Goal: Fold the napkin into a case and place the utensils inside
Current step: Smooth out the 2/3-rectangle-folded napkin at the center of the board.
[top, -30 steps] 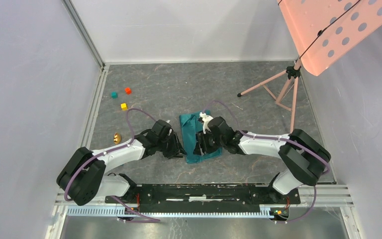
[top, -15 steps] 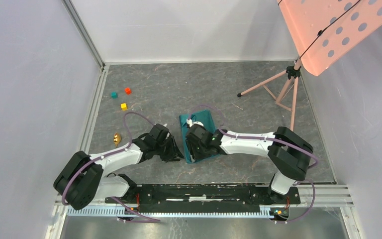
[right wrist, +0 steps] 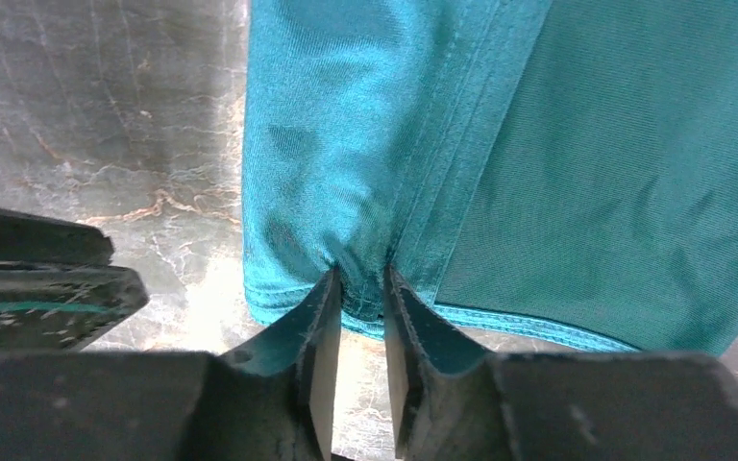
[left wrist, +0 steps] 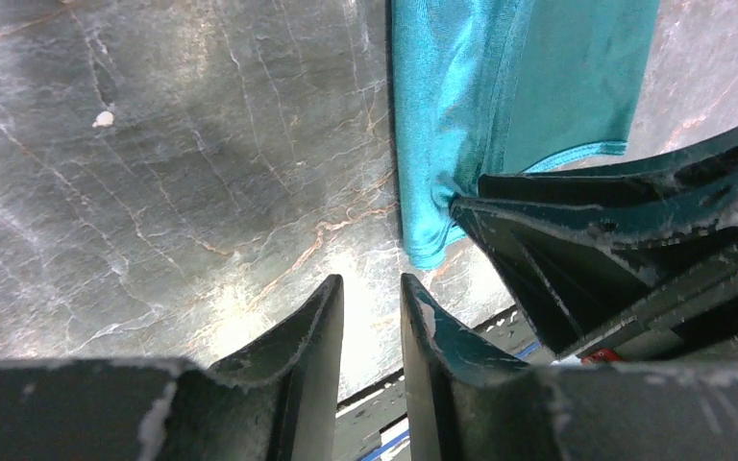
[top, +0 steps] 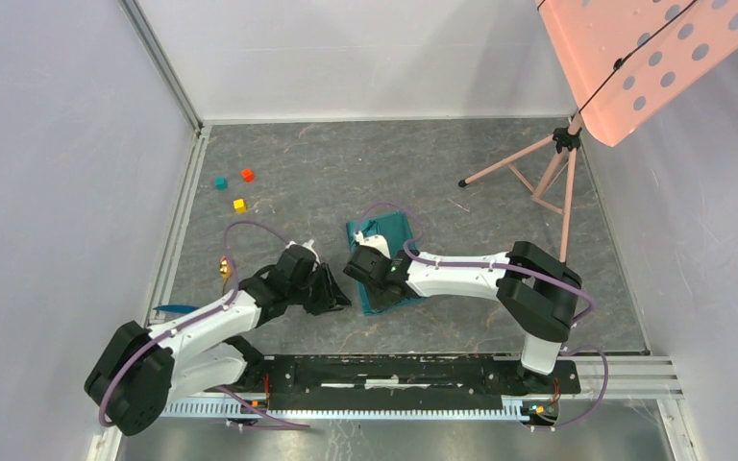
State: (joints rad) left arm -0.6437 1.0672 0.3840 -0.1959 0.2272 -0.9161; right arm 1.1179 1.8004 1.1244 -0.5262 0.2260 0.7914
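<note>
The napkin lies flat on the table, just ahead of the two arms and about midway between them. It is folded into a long, narrow rectangle. Its long axis runs from the near side toward the far side, the far end leaning slightly to the left. In the right wrist view a doubled strip with a stitched hem runs along the left side, on top of a wider, smoother layer to the right.

The right hand is pressed together on the napkin at its near left corner, the cloth puckering into a small ridge between the two fingers. The left hand hangs over bare table just to the left of that corner. Its fingers are close together with a thin gap between them and nothing in it. The two hands are near each other but not touching.

Both utensils lie out on the table, well to the left of the napkin. The gold spoon sits beside the left forearm, and the blue utensil is nearer the left wall, partly hidden by the arm.

Three small cubes sit farther back on the left.
</note>
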